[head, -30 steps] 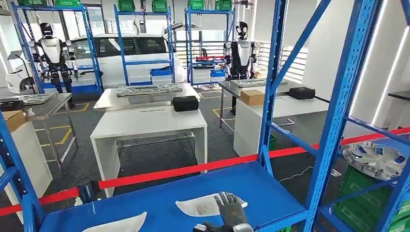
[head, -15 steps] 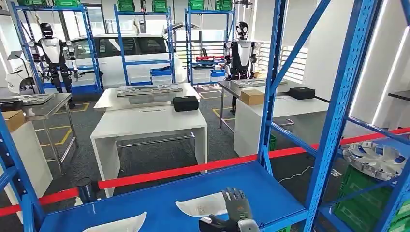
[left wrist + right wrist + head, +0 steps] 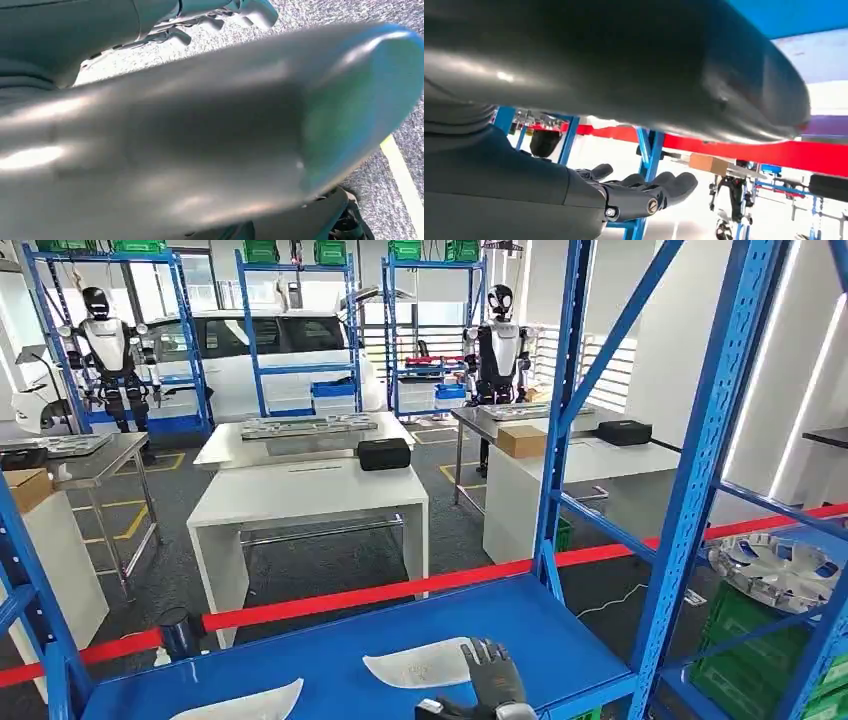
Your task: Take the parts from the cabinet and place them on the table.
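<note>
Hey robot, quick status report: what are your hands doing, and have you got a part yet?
Right hand open, over the white part on the blue shelf, not gripping. Left hand hanging low, grip unclear. Second white part alongside. Nothing blocking.

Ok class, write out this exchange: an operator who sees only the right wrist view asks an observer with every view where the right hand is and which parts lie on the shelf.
Operator: Where is my right hand?
Observer: In the head view, the right hand overlaps the right end of a white part on the blue shelf. I cannot tell whether it touches.
Operator: Any other part there?
Observer: A second white part lies further left on the same shelf.
</note>
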{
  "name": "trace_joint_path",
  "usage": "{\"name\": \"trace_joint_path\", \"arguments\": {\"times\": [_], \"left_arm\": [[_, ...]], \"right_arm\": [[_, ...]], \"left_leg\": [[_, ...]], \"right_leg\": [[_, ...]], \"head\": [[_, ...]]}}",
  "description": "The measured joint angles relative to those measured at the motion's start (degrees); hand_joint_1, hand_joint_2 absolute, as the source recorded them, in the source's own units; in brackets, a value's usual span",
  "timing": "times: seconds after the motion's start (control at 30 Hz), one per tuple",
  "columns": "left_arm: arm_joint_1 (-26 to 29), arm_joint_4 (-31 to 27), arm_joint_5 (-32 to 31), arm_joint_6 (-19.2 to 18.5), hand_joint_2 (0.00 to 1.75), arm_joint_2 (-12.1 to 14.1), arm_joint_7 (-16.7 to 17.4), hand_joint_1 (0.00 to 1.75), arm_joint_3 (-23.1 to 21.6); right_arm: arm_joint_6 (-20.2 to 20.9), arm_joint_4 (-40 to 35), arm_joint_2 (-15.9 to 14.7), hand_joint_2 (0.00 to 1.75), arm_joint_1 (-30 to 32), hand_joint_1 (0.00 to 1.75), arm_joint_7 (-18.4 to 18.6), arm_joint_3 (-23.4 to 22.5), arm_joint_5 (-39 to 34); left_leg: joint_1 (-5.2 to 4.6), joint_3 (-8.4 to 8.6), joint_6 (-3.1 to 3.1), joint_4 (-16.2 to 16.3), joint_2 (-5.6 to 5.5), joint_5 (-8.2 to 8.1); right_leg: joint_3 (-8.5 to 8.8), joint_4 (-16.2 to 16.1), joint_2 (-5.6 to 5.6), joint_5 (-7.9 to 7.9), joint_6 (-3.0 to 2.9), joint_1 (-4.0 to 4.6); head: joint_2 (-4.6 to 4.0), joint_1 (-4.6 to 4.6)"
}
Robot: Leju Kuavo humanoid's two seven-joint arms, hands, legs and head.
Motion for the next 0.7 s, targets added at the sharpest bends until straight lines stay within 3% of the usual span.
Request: {"name": "trace_joint_path", "arguments": {"times": [0.57, 0.7], "left_arm": [[0.0, 0.0, 0.6, 0.1, 0.00, -0.1, 0.0, 0.00, 0.2], [0.0, 0.0, 1.0, 0.1, 0.00, -0.1, 0.1, 0.00, 1.0]], "right_arm": [[-0.6, 0.0, 0.0, 0.00, 0.4, 0.00, -0.4, -0.1, 0.0], [-0.7, 0.0, 0.0, 0.00, 0.5, 0.00, -1.0, -0.1, 0.0]], "left_leg": [[0.00, -0.01, 0.00, 0.0, 0.00, 0.00], [-0.30, -0.06, 0.47, 0.2, -0.01, -0.30]], "right_leg": [[0.00, 0.0, 0.00, 0.00, 0.00, 0.00], [0.09, -0.1, -0.01, -0.02, 0.44, -0.16]], "head": [[0.00, 0.00], [0.00, -0.02]]}}
